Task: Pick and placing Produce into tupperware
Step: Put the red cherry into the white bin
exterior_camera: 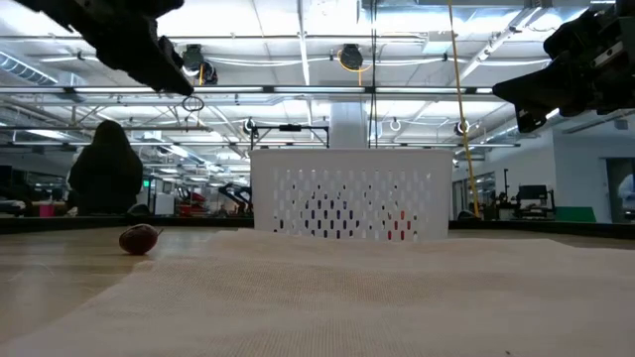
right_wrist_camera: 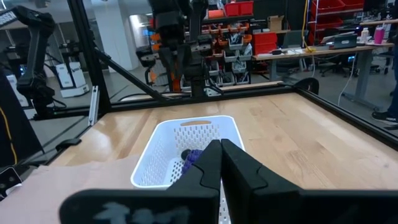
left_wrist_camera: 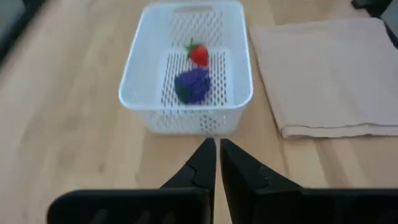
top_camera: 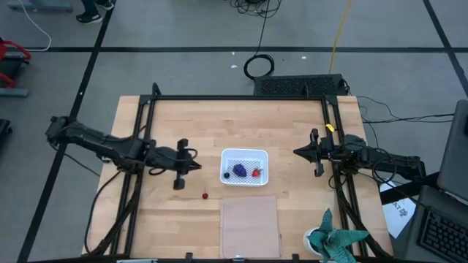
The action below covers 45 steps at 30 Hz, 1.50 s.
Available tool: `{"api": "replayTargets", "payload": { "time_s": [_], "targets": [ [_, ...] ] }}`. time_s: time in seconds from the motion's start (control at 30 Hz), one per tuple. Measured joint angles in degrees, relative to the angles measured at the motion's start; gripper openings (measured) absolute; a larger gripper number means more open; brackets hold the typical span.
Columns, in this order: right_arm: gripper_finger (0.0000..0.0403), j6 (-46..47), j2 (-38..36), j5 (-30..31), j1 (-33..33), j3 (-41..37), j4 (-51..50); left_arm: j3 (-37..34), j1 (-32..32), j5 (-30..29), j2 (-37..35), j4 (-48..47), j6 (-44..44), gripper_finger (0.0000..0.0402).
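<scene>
The white tupperware tub (top_camera: 245,167) stands mid-table. It holds a purple grape bunch (top_camera: 239,170), a red strawberry (top_camera: 256,172) and a dark berry (top_camera: 227,174). The left wrist view shows the tub (left_wrist_camera: 144,62) with the strawberry (left_wrist_camera: 199,54) and the grapes (left_wrist_camera: 193,84). A small red cherry (top_camera: 205,195) lies on the wood near the tub's near-left corner and also shows in the low view (exterior_camera: 139,239). My left gripper (top_camera: 197,166) hovers shut, left of the tub, above the table. My right gripper (top_camera: 296,152) hangs shut, right of the tub.
A flat pale tan panel (top_camera: 251,226) lies just nearside of the tub. A teal-and-white cloth-like object (top_camera: 336,241) sits at the near right corner. A black frame (top_camera: 241,98) borders the table. Bare wood lies to the left of the cherry.
</scene>
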Motion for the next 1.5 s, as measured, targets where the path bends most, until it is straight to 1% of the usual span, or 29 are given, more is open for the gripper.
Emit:
{"api": "replayTargets", "payload": {
  "time_s": [0.07,0.13,0.2,0.27,0.33,0.43,0.6,0.7,0.77,0.83,0.97,1.13,1.23,1.3,1.5],
  "targets": [
    [0.0,0.1,0.0,0.0,0.0,0.0,-0.1,2.6,-0.4,1.2,2.2,-4.3,-4.1,0.0027],
    [0.0,0.1,0.0,0.0,0.0,0.0,-0.2,4.2,-1.3,3.4,4.5,-6.7,-6.3,0.0034],
    [0.0,0.1,0.0,0.0,0.0,0.0,-0.3,4.8,-2.4,6.9,6.5,-6.3,-7.4,0.0052],
    [0.0,0.3,0.0,0.0,0.0,0.0,-0.3,4.8,-3.4,10.0,8.4,-5.9,-8.0,0.0081],
    [0.0,1.0,0.0,0.0,0.0,0.0,-0.3,4.8,-4.2,10.8,10.3,-4.7,-9.8,0.0117],
    [0.0,1.2,0.0,0.0,0.0,0.0,-0.3,4.8,-4.9,11.2,12.5,-2.9,-12.0,0.0182],
    [0.0,1.6,0.1,0.0,0.0,0.0,-0.3,4.8,-5.2,13.5,16.1,-1.6,-15.0,0.0303],
    [0.0,1.6,0.1,0.0,0.0,0.0,-0.3,4.8,-5.2,13.5,18.4,-1.9,-15.4,0.0372],
    [0.0,1.6,0.1,0.0,0.0,0.0,-0.3,4.8,-5.2,13.4,19.8,-1.3,-13.3,0.0392],
    [0.0,1.6,0.1,0.0,0.0,0.0,-0.3,4.8,-5.4,13.4,21.0,-0.1,-10.8,0.0385],
    [0.0,1.6,0.1,0.0,0.0,0.0,-0.3,4.8,-5.7,13.5,22.8,1.9,-6.6,0.035],
    [0.0,1.6,0.1,0.0,0.0,0.0,-0.3,4.8,-5.7,13.5,24.0,2.1,-7.3,0.0325],
    [0.0,1.6,0.1,0.0,0.0,0.0,-0.3,4.8,-6.0,13.4,24.8,2.6,-5.2,0.0319],
    [0.0,1.6,0.1,0.0,0.0,0.0,-0.3,4.8,-6.7,12.0,24.9,2.4,-2.0,0.0317],
    [0.0,1.6,0.1,0.0,0.0,0.0,-0.3,4.8,-7.6,11.0,24.8,3.7,3.4,0.0328]
  ]
}}
